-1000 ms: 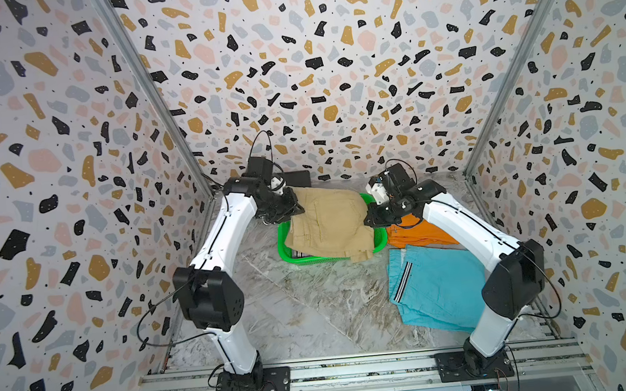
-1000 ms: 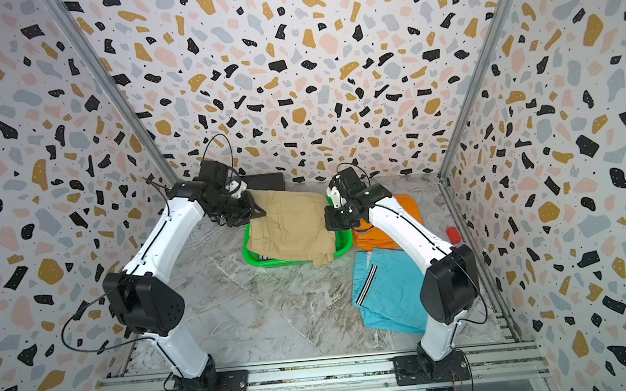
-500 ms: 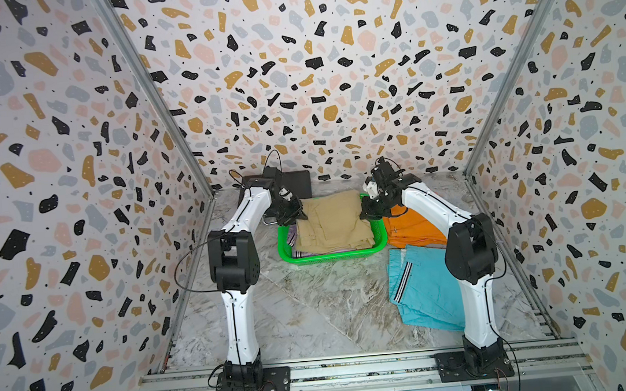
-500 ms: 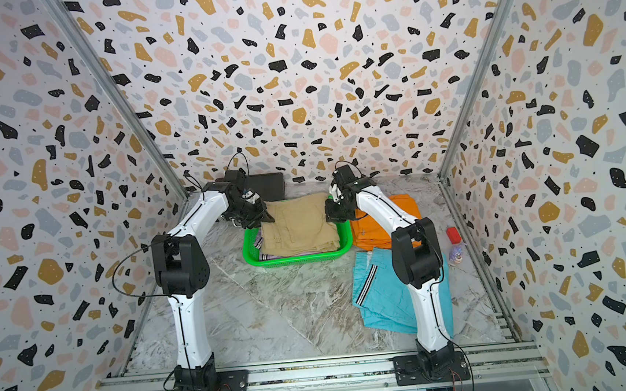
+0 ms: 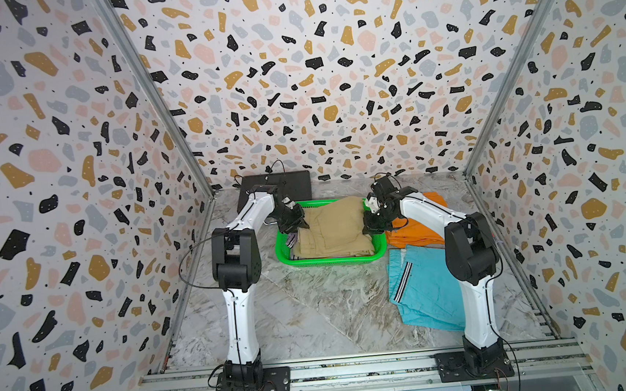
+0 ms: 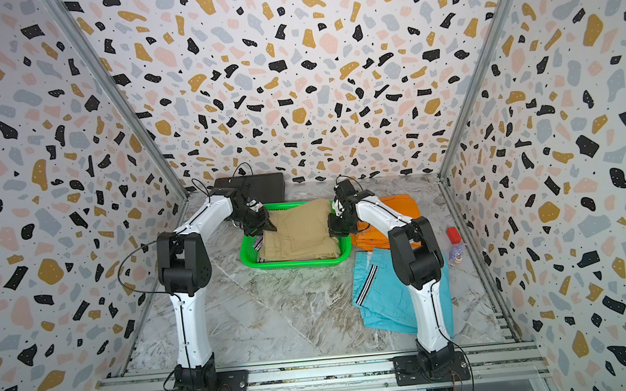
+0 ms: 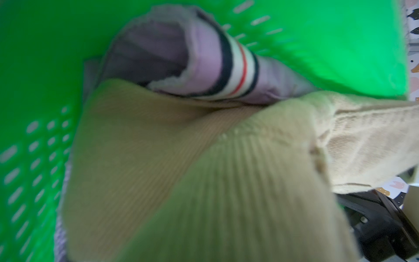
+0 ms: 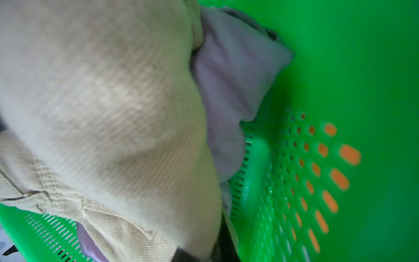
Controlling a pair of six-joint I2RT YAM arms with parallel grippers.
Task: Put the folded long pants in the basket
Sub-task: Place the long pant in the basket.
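The green basket (image 5: 324, 262) (image 6: 294, 263) stands at the back middle of the table. Tan folded pants (image 5: 333, 229) (image 6: 299, 232) lie in it on top of the lilac striped pants (image 5: 291, 240) (image 7: 204, 56) (image 8: 226, 79). My left gripper (image 5: 300, 224) is shut on the tan pants' left edge, and tan cloth (image 7: 226, 181) covers its jaws in the left wrist view. My right gripper (image 5: 369, 230) is shut on their right edge, low inside the basket (image 8: 340, 68). Orange pants (image 5: 414, 234) and turquoise pants (image 5: 426, 290) lie on the table to the basket's right.
A flat black box (image 5: 295, 186) sits behind the basket against the back wall. A small red object (image 6: 453, 235) and a small clear item (image 6: 455, 254) lie by the right wall. Patterned walls close in three sides, and my right arm reaches over the turquoise and orange pants.
Both grippers have come down with the tan pants. A second ago the pants hung over the basket's front rim; now they lie flat inside it.
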